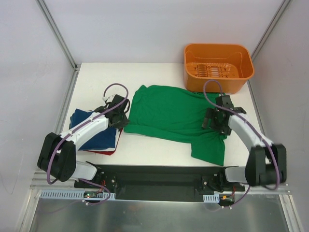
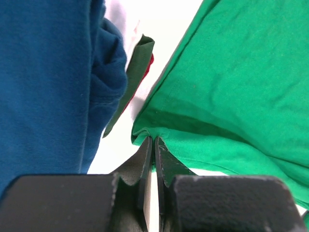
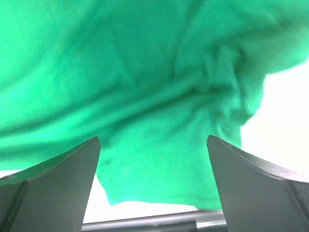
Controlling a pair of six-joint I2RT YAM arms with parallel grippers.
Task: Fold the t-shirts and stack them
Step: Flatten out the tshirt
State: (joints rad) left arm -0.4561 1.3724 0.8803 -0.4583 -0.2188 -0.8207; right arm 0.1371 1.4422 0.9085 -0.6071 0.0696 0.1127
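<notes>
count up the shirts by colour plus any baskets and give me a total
green shirt: 1
blue shirt: 1
red shirt, only an edge showing: 1
dark shirt, only an edge showing: 1
white shirt, only an edge showing: 1
orange basket: 1
total: 6

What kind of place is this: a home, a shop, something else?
Probably a laboratory robot booth, not a home: a white table holding a green shirt, plain panels on metal rails around it, and a left arm and right arm bolted at its near edge.
</notes>
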